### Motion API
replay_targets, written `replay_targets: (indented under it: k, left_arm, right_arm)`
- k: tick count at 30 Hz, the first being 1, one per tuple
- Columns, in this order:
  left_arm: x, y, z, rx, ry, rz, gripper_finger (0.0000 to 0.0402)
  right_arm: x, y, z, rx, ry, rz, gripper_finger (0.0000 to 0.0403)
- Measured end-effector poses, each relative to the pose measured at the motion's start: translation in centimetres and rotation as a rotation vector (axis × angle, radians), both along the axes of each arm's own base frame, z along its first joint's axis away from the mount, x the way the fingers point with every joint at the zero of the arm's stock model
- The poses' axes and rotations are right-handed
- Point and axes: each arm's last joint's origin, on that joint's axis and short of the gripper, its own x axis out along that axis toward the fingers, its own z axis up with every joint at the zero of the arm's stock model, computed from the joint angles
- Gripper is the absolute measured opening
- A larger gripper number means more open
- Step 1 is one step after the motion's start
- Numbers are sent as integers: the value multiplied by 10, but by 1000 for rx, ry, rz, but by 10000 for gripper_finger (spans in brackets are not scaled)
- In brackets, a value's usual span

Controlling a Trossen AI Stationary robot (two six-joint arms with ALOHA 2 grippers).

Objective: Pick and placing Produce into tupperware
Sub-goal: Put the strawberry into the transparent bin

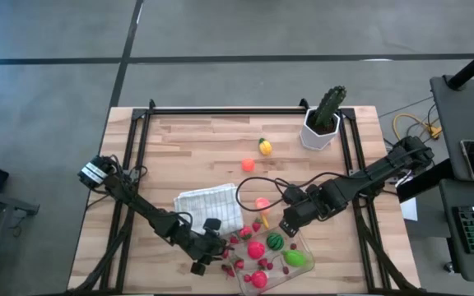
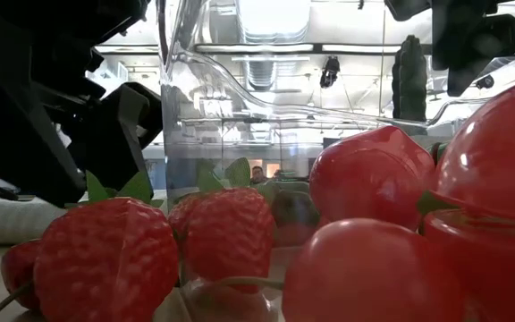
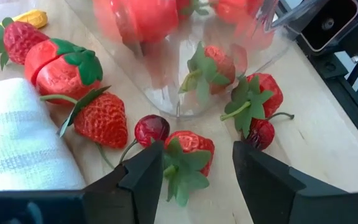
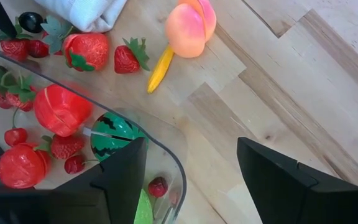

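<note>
The clear tupperware (image 1: 303,248) stands at the table's near edge and holds red, pink and green produce, among them a small watermelon (image 4: 112,138). My left gripper (image 1: 220,253) is low at the tupperware's left corner and open. A leafy strawberry (image 3: 190,149) lies on the table between its fingers. More strawberries (image 3: 98,118) and cherries (image 3: 151,129) lie around it. My right gripper (image 1: 288,228) hangs open above the tupperware's far right corner (image 4: 166,149) with nothing in it. A peach (image 4: 191,22) lies beyond it. My left gripper slants down from the table's left with a finger on either side of the strawberry. One finger (image 3: 146,177) stands right at its green leaves (image 3: 180,171), and I cannot tell whether it touches. The other finger stands apart from the fruit.
A folded white checked cloth (image 1: 208,210) lies left of the tupperware. A cactus in a white pot (image 1: 323,122) stands at the far right. An orange ball (image 1: 248,164) and a yellow-orange piece (image 1: 265,147) lie mid-table. Bare wood lies at the far left.
</note>
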Motion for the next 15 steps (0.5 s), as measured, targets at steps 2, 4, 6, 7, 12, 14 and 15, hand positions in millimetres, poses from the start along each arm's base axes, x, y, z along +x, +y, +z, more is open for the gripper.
replay_targets:
  k: [2, 4, 6, 7, 12, 14, 15]
  left_arm:
    - [-1, 0, -1, 2, 3, 0, 185]
    - [-1, 0, -1, 1, 4, 1, 190]
    - [-1, 0, -1, 1, 4, 1, 194]
    - [-1, 1, -2, 2, 5, 1, 194]
    - [-1, 2, -7, 12, 20, 3, 195]
    - [0, 1, -6, 7, 13, 4, 195]
    - [0, 1, -6, 8, 11, 2, 195]
  right_arm:
    - [0, 0, 0, 0, 0, 0, 243]
    - [0, 0, 0, 0, 1, 0, 241]
    - [0, 0, 0, 0, 1, 0, 240]
    - [0, 0, 0, -1, 1, 0, 240]
    - [0, 0, 0, -1, 2, -1, 242]
    - [0, 0, 0, -2, 4, -1, 242]
    - [0, 0, -1, -2, 5, -1, 242]
